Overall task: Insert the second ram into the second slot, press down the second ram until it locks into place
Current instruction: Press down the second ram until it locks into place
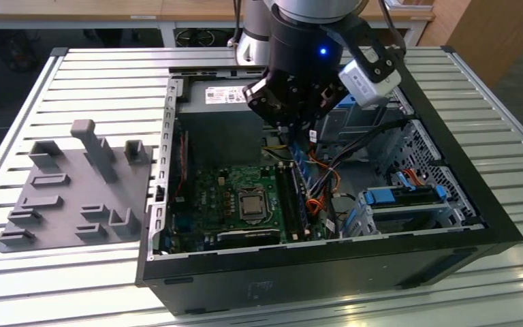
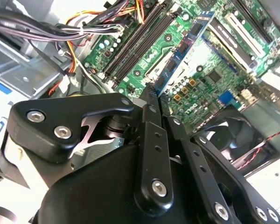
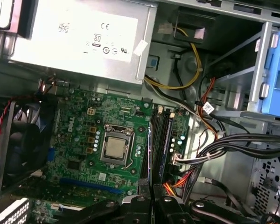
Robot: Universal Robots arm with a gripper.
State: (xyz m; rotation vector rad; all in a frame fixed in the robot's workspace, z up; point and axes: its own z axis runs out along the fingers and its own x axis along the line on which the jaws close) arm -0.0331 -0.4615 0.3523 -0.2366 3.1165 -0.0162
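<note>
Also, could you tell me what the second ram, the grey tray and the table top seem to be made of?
The second ram, gripped in the tool: blue circuit-board laminate, matte, with dark chips and a pale label. The grey tray: probably matte plastic, uniformly grey with blocky shapes. The table top: likely metal, pale ribbed slats with a dull sheen.
</note>
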